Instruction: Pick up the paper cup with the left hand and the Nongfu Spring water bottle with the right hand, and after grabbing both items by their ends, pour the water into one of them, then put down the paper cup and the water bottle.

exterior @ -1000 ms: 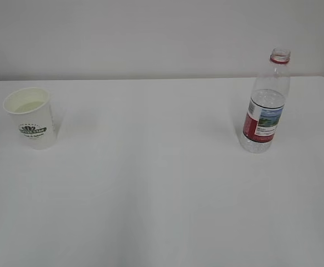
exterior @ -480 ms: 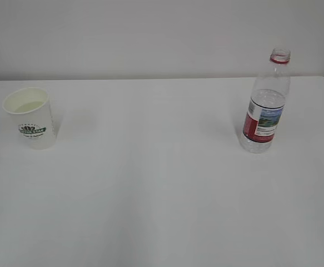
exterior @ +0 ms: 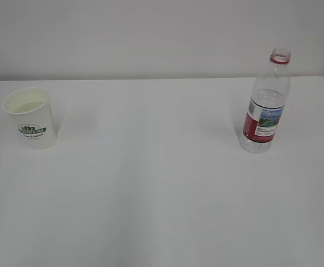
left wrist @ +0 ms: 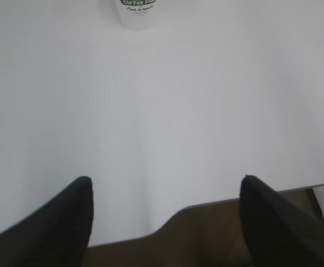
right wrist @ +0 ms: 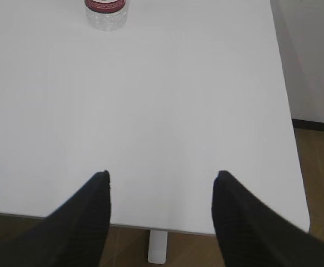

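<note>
On the white surface (exterior: 162,183), the paper cup (exterior: 30,117) stands upright at your far left and the Nongfu Spring water bottle (exterior: 266,103) stands upright at your far right, well apart, with bare white between them. Each object sits on the side of the arm meant to take it, so neither arm should need to cross the middle. The cup appears to hold some pale liquid, and clear water (exterior: 262,140) shows to above the label in the uncapped bottle; judged from this, the pour looks done and both items are set down, though that cannot be confirmed.

Left wrist view: the left hand (left wrist: 167,219) hangs back over the near edge of the surface, its pincer spread wide and holding nothing, the cup far ahead at the top of the frame. Right wrist view: the right hand (right wrist: 162,214) likewise sits at the near edge, its pincer parted somewhat less widely and empty, the bottle base far ahead and a little to the left.

Edges and room: the bottle stands nearer the surface's right edge than the cup does to anything; keep sideways sweeps away from it, since an uncapped bottle tips easily. You have open, unobstructed room straight ahead of both pincers.
</note>
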`<state>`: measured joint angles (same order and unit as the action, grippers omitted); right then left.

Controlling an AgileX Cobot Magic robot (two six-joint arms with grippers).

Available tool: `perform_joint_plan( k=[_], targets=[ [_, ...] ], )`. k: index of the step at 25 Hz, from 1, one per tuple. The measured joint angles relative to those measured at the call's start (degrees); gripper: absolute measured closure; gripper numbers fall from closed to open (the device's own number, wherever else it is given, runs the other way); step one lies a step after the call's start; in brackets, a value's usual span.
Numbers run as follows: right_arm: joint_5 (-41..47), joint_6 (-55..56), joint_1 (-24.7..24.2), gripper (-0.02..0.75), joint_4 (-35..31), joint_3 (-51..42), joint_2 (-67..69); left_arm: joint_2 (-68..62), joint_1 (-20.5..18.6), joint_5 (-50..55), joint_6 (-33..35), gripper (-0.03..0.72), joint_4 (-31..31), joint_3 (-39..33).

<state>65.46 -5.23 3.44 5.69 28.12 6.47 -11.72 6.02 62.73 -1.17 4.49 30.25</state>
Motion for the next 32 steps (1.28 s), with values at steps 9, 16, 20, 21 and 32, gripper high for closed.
perform_joint_plan(
  k=[9, 16, 20, 21, 32],
  targets=[
    [-0.25, 0.00, 0.00, 0.290, 0.00, 0.00, -0.25, 0.00, 0.00, 0.00, 0.00, 0.101, 0.00, 0.00],
    [-0.38, 0.00, 0.00, 0.290, 0.00, 0.00, -7.08, 5.07, 0.00, -0.12, 0.00, 0.101, 0.00, 0.00],
    [-0.38, 0.00, 0.00, 0.290, 0.00, 0.00, -7.44, 11.03, 0.00, -0.12, 0.00, 0.101, 0.14, 0.00],
    [-0.38, 0.00, 0.00, 0.290, 0.00, 0.00, -7.44, 11.56, 0.09, 0.17, 0.00, 0.101, 0.14, 0.00],
    [-0.38, 0.00, -0.03, 0.290, -0.09, 0.00, -7.44, 11.43, 0.09, 0.03, 0.00, 0.163, 0.39, 0.00]
  ],
)
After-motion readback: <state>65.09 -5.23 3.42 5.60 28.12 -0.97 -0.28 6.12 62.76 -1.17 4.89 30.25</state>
